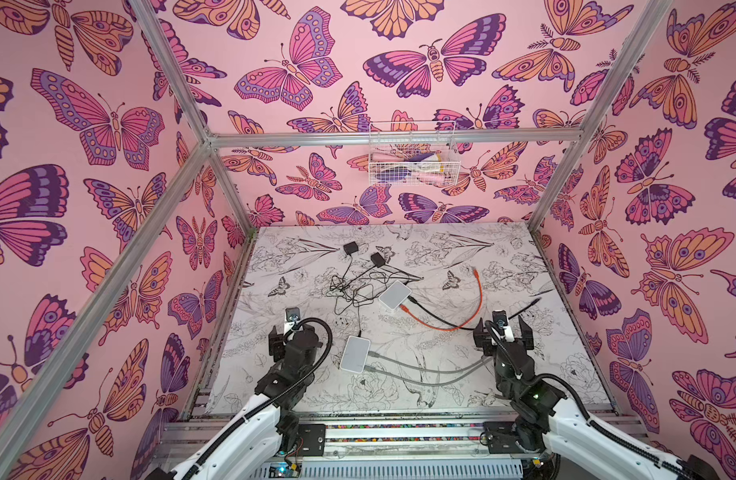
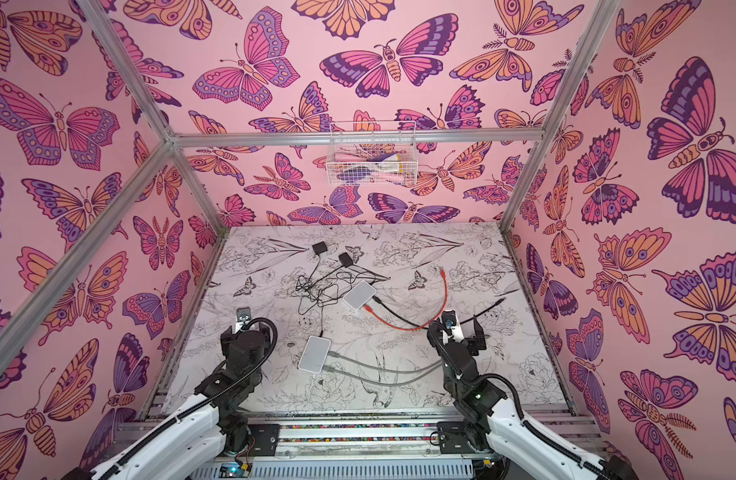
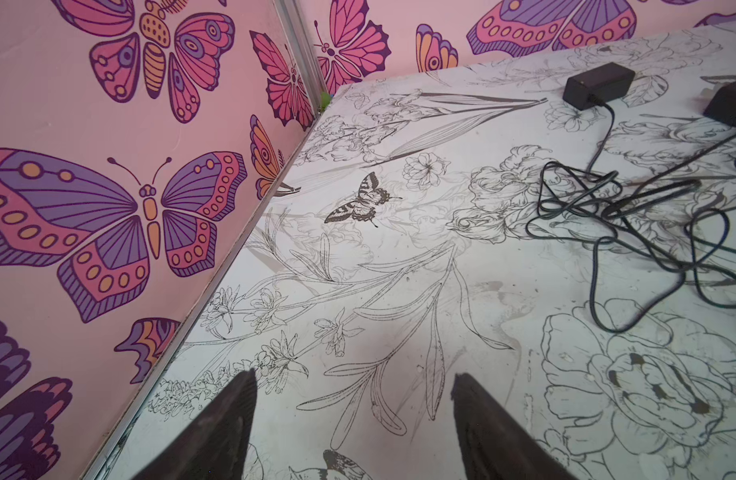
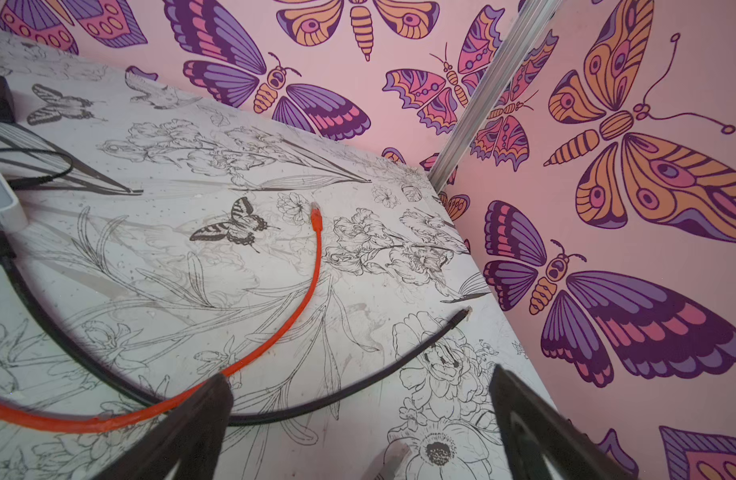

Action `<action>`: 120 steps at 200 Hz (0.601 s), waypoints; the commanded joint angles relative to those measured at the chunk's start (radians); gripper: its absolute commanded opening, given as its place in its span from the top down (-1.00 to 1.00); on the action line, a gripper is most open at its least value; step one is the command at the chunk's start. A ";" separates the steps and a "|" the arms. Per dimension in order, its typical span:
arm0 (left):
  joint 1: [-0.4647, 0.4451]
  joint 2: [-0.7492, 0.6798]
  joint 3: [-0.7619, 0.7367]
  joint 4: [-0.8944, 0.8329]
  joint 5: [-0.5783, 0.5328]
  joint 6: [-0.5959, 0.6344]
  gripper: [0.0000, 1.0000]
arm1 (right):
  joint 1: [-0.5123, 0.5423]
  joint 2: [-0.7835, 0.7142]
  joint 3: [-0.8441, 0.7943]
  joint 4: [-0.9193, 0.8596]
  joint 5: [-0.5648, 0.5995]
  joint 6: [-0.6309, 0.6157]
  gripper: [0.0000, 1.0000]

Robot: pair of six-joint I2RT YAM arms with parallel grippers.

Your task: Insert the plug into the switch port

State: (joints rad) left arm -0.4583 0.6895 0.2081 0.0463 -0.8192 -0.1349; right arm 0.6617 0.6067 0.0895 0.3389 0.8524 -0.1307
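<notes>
the orange plug [image 4: 315,212] lies free on the table [image 1: 441,249], right of middle, well apart from the white switch [image 1: 394,294]. the right wrist view shows it plainly, both top views only small. the right gripper [image 4: 360,376] is spread wide and empty, just beside the orange cable [image 4: 319,249]. the left gripper [image 3: 354,378] is open and empty, near the left edge.
</notes>
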 commanded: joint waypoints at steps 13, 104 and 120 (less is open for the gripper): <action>0.006 -0.059 -0.041 0.054 -0.073 0.010 -0.73 | -0.004 -0.118 -0.073 0.071 0.038 -0.028 -0.97; 0.006 -0.210 -0.164 0.258 -0.074 0.107 -1.00 | -0.027 -0.126 -0.113 0.175 0.040 -0.045 -0.97; 0.005 -0.198 -0.164 0.271 -0.074 0.110 -1.00 | -0.045 -0.132 -0.110 0.159 0.036 -0.031 -0.97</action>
State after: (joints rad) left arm -0.4583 0.4900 0.0605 0.2420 -0.8841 -0.0559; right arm 0.6430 0.4782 0.0067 0.4362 0.8890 -0.1642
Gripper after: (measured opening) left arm 0.999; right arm 0.986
